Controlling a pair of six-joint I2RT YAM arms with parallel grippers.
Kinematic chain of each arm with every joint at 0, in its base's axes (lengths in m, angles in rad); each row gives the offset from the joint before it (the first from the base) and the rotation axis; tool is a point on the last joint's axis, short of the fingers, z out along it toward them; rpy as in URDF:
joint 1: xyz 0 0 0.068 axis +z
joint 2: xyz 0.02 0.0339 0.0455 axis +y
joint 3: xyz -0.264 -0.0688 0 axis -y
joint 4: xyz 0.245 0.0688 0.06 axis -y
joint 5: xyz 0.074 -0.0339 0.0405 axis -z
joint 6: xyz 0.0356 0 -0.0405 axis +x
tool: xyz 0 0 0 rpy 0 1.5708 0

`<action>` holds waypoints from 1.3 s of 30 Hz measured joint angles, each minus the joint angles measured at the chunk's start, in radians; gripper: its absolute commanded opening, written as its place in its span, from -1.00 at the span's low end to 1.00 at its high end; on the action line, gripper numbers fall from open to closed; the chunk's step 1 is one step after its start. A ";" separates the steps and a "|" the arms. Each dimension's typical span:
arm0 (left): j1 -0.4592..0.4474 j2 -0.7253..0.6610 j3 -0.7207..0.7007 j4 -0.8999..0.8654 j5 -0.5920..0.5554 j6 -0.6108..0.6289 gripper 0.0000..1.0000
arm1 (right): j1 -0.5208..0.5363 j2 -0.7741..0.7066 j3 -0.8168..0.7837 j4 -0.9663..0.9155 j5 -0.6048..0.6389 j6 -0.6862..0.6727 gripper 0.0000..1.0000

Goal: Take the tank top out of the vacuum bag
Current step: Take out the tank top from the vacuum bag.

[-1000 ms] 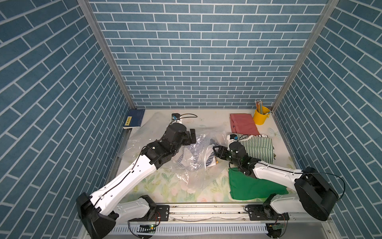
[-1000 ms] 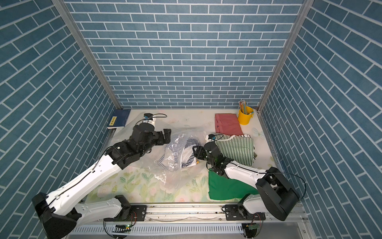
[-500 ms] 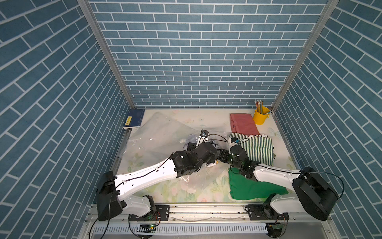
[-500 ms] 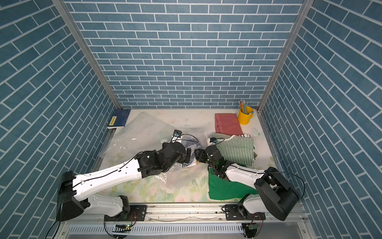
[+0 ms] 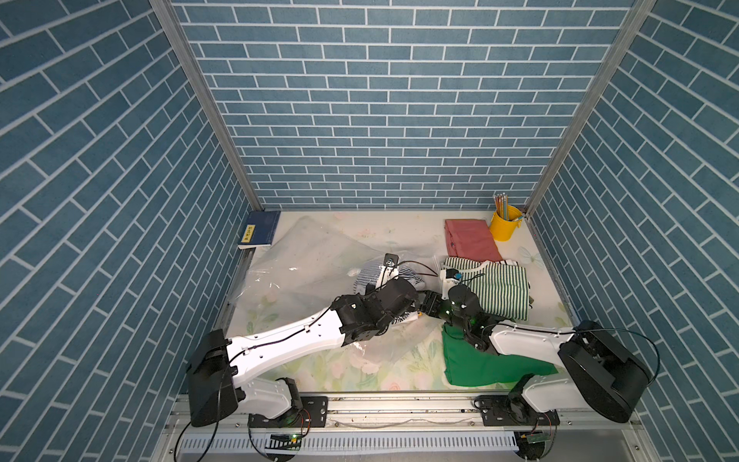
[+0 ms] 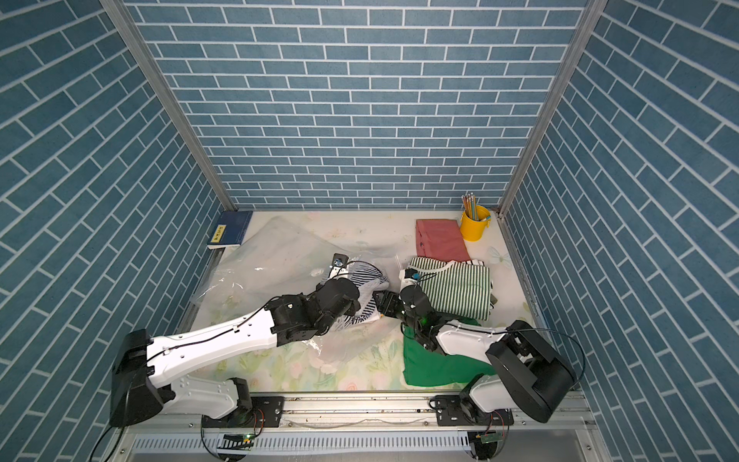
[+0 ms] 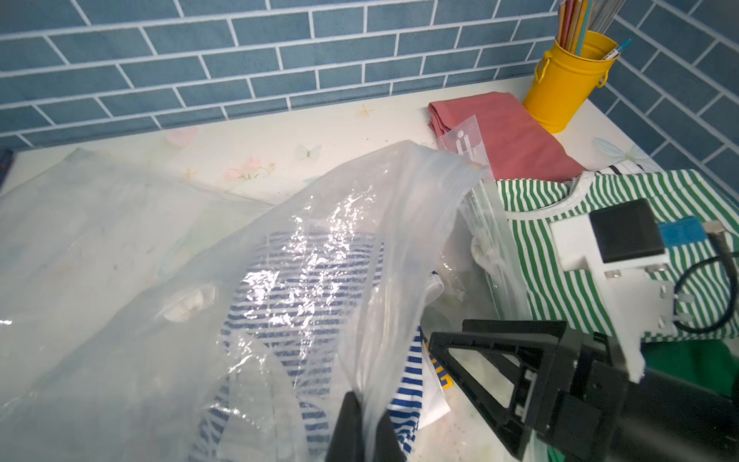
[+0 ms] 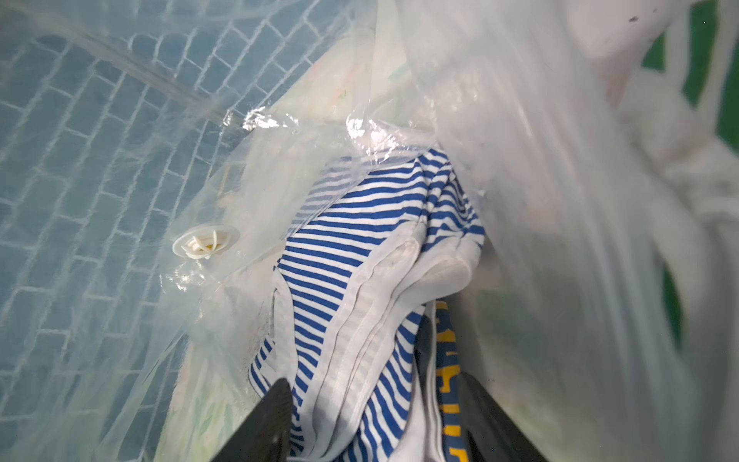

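**Bag mouth, both arms.** Right gripper (image 8: 372, 384): jaws apart, one finger on each side of the near end of the tank top (image 8: 352, 248), a bunched garment in blue and white stripes. Whether the pads already touch the cloth cannot be judged from this angle. The garment lies directly ahead of these fingers. Its long axis runs away from them, deeper into the vacuum bag (image 7: 360, 200), so the next move probably calls for a straight pull back along that axis.

Left gripper (image 7: 364, 412): fingers pinched shut on the bag's upper film, just beside the right gripper, lifting the film clear of the stripes. The right arm is the nearer to the garment; the left touches plastic only.

Beyond the fingers, the bag's white valve (image 8: 206, 242) is set in the film beside the garment. Farther off, outside the bag, lie a green-striped shirt (image 5: 500, 288), a red cloth (image 5: 472, 240) and a yellow cup (image 5: 506, 226).
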 measured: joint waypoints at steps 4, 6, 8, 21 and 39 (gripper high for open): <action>0.000 0.000 -0.001 0.020 0.000 0.014 -1.00 | 0.000 0.066 0.023 0.023 -0.045 0.006 0.18; 0.000 0.000 -0.006 0.034 -0.001 0.021 -1.00 | 0.000 0.093 0.027 0.042 -0.052 0.010 0.17; 0.000 -0.003 -0.020 0.046 0.000 0.024 -1.00 | 0.000 0.119 0.027 0.059 -0.056 0.025 0.16; 0.000 -0.055 -0.099 0.083 0.000 0.025 -1.00 | 0.000 0.211 0.053 0.175 -0.146 0.068 -0.04; 0.000 -0.058 -0.116 0.094 0.002 0.026 -1.00 | 0.003 0.212 0.096 0.297 -0.292 0.073 0.04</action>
